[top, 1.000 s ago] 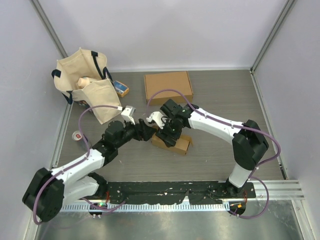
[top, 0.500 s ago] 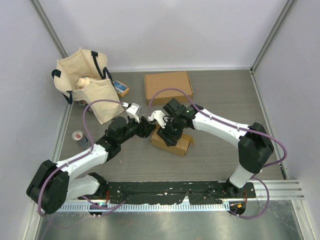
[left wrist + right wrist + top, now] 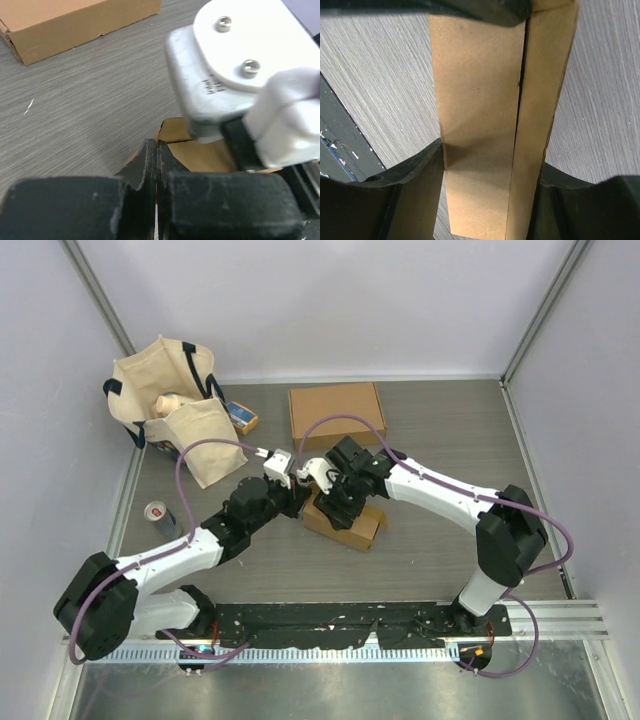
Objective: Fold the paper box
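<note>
The paper box (image 3: 350, 526) is a small brown carton lying mid-table. My right gripper (image 3: 338, 506) comes down on it from above. In the right wrist view its two black fingers (image 3: 415, 170) are on the box's (image 3: 480, 100) opposite long sides, but my right gripper (image 3: 490, 155) is not yet shut on the box. My left gripper (image 3: 303, 500) reaches in from the left. Its jaws are pressed together at the box's left end. In the left wrist view the shut left gripper (image 3: 156, 146) meets a brown flap edge of the box (image 3: 200, 156). Nothing shows between those fingers.
A larger flat brown carton (image 3: 336, 413) lies behind the box. A canvas bag (image 3: 165, 405) sits at the back left with a small blue packet (image 3: 241, 417) beside it. A can (image 3: 157, 512) stands near the left edge. The right wrist's white housing (image 3: 235, 65) hangs close above my left fingers.
My left gripper has moved right to the box's left end and closed from wide open. The right gripper has kept its place around the box.
</note>
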